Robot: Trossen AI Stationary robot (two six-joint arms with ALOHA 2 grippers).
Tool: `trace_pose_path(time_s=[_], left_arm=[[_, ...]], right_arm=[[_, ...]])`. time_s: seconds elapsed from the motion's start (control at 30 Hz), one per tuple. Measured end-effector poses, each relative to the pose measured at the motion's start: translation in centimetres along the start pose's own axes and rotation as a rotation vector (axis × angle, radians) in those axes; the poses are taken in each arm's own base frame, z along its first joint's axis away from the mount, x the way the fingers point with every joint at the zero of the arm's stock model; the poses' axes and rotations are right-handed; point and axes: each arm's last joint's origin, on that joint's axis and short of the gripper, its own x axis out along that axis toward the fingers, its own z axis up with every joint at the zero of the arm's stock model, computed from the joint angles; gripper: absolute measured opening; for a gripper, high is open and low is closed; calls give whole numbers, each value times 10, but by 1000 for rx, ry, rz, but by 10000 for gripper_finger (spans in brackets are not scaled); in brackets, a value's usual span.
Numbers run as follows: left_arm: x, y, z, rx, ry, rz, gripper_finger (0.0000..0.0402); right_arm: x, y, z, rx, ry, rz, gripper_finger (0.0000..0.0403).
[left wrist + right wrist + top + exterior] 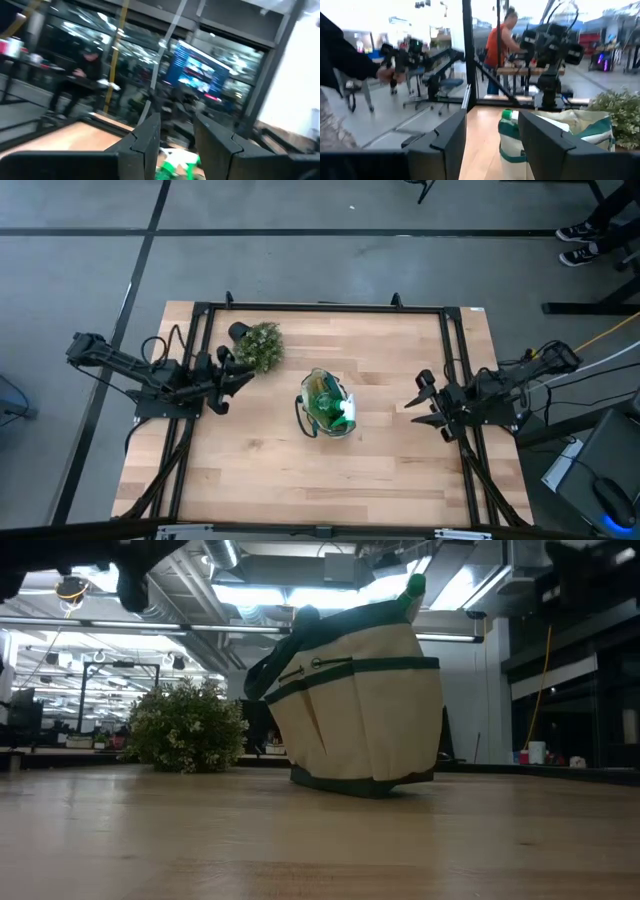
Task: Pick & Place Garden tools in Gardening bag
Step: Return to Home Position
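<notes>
Canvas: beige cloth with dark green trim on the gardening bag (365, 715); soft walls, judged likely to sag or fold if pinched on one side only.
Bag position: upright near the middle of the wooden table (400, 470), near the potted plant (185, 730), apart from both arms.
Bag look: outer pockets round the wall, green band below the rim, a dark handle hanging out over the left side.
Contents: cap of the green spray bottle (413, 585) poking above the rim; green and white visible in the mouth from above; other tools not separable inside.
Handling: judged light, somewhat top-heavy once loaded, stiff enough to stand alone. Best hold at the handles or the trimmed rim, not the loose pocket cloth.
Bottle handling: smooth plastic, probably slippery; neck under the cap the surest hold.
Left gripper (176, 120): fingers apart, nothing between; at the table's left side, close to the plant.
Right gripper (492, 120): fingers apart, empty; at the right edge, well apart from the bag.
Stage: no tool loose on the table; loading judged complete.
</notes>
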Motion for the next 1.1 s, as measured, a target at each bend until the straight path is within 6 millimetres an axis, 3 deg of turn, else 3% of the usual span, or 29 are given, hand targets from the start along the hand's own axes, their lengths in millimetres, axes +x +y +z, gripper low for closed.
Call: trace_pose_path(time_s=[0.1, 0.43, 0.63, 0.83, 1.1], left_arm=[[-6, 5, -2, 6, -23, 43, 114], [-14, 14, -22, 36, 34, 69, 115], [-24, 20, -36, 23, 76, -26, 116], [-31, 19, -36, 22, 139, -166, 116], [-41, 24, -42, 29, 245, -179, 116]], right_arm=[[-5, -3, -17, 4, -70, -10, 181], [-9, -6, -23, -4, -18, -5, 181], [-9, -8, -33, -25, 87, -18, 181], [-11, -9, -45, -28, 217, -26, 181], [-12, -9, -52, -28, 283, -25, 181]])
